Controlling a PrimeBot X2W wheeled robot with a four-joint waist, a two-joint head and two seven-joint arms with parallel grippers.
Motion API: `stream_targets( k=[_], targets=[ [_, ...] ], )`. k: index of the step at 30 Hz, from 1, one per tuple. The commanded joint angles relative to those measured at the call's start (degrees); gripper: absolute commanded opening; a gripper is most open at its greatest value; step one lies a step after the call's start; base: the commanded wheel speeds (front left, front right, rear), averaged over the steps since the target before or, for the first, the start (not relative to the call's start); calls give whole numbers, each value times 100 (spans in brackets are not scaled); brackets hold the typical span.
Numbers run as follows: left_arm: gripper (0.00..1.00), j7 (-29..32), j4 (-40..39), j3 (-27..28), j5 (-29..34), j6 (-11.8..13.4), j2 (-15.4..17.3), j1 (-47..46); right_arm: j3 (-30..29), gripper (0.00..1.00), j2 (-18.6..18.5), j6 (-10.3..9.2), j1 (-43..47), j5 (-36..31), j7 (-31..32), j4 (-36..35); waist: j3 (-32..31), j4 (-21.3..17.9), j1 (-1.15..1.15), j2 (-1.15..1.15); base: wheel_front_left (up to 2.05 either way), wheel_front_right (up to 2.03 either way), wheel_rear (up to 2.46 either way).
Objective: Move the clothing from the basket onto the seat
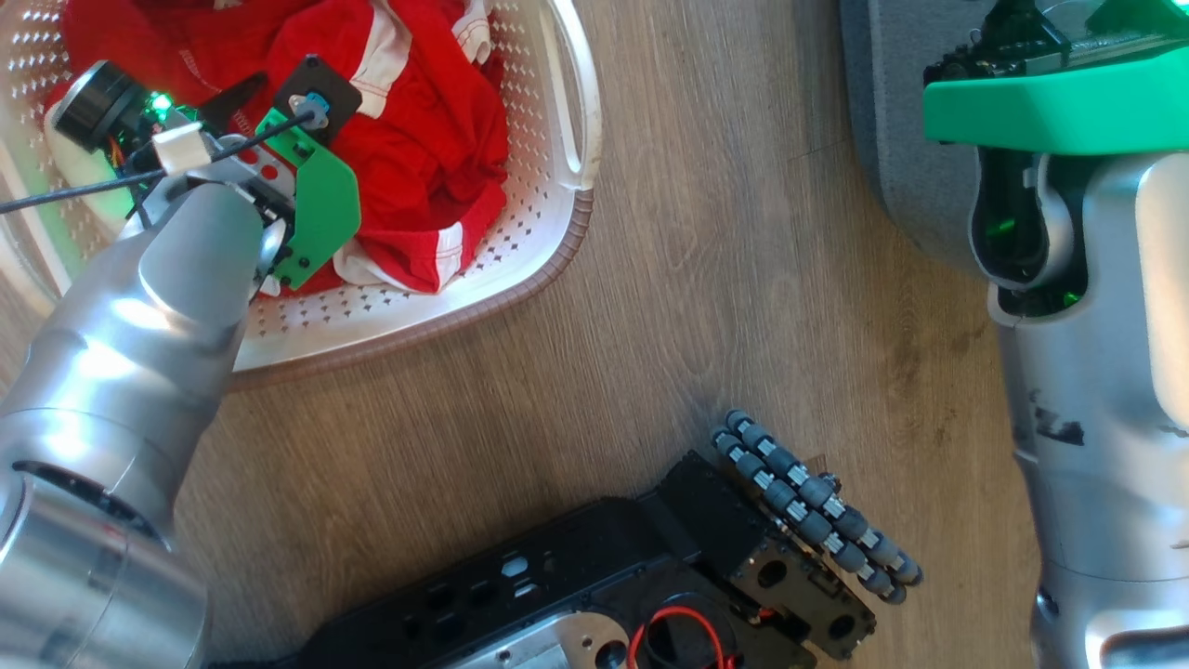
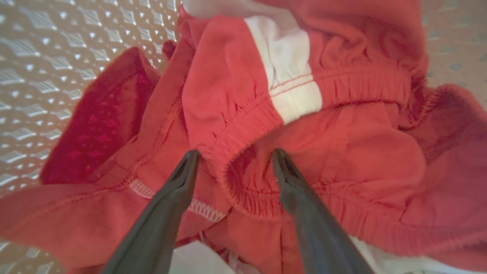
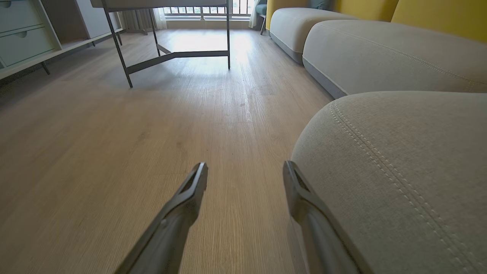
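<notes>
The clothing lies heaped in the basket, which stands on the floor at about ten o'clock in the head view. The seat is at one o'clock, well apart from the basket across bare boards. The left claw is down on the heap with its jaws wide and nothing gripped. Its fingers straddle a gathered elastic hem of red cloth, and a white stripe lies at twelve o'clock just past the tips. That hem looks like the best hold, being thicker than a single layer and less likely to slip. I would sink a little deeper so the band sits well between the fingers, then close fully. The pieces look tangled, so the lift should probably go straight up and slowly until the cloth hangs free of the rim, watching that the light basket does not rise with it. Only then should it swing toward one o'clock and let go well inside the seat's stitched edge. The right claw is wide and empty above the floor, with the seat's rounded corner at its three o'clock.
</notes>
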Motion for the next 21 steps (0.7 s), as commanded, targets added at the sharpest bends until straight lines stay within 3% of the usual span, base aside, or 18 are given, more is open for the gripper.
stream_targets(
  k=[1,7,9,21],
  targets=[
    [100,101,-26,27,29,80,77,-64,-9,100,54,41,348,48,-26,-209,16,7,0,0,0,0,0],
    [100,215,13,123,-160,54,85,-73,-28,100,54,41,386,76,-26,-241,48,16,0,0,0,0,0],
    [0,167,17,145,-231,-20,79,-60,-27,100,54,41,376,99,-26,-238,48,11,0,0,0,0,0],
    [0,-363,27,391,-653,-116,20,-16,28,100,54,41,160,209,-26,-178,-135,-59,0,0,0,0,0]
  ],
)
